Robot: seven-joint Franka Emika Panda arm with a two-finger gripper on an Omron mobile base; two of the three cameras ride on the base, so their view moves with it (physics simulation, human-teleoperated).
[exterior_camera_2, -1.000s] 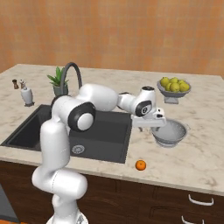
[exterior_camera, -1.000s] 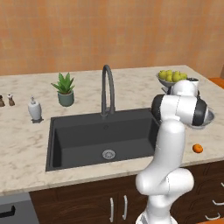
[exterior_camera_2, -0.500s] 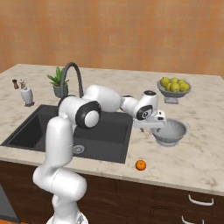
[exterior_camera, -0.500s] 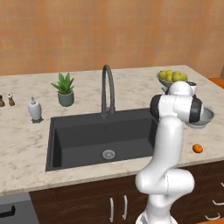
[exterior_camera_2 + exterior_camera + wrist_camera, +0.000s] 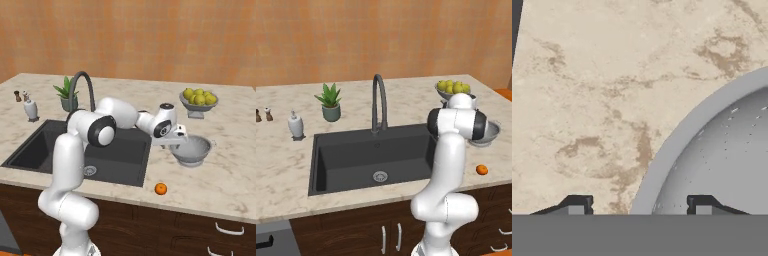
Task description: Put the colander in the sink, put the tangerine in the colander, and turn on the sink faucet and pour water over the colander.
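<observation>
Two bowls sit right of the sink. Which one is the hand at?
The colander, the silvery perforated bowl standing empty nearer the front edge; the hand straddles its rim. The footed bowl behind holds yellow-green fruit.

In the left base view the arm's white upper joint hides most of the colander (image 5: 491, 131); just its right side shows past the joint, and the gripper below is covered as well. In the hand view the colander (image 5: 722, 160) is cut by the right and bottom edges, so its far side and handles cannot be seen. Only the tips of the two fingers (image 5: 576, 205) rise at the bottom, one outside the rim and one over the bowl; whether they touch the rim, I cannot tell. In the right base view the gripper (image 5: 179, 141) sits at the rim's back-left edge, too small to read.
</observation>
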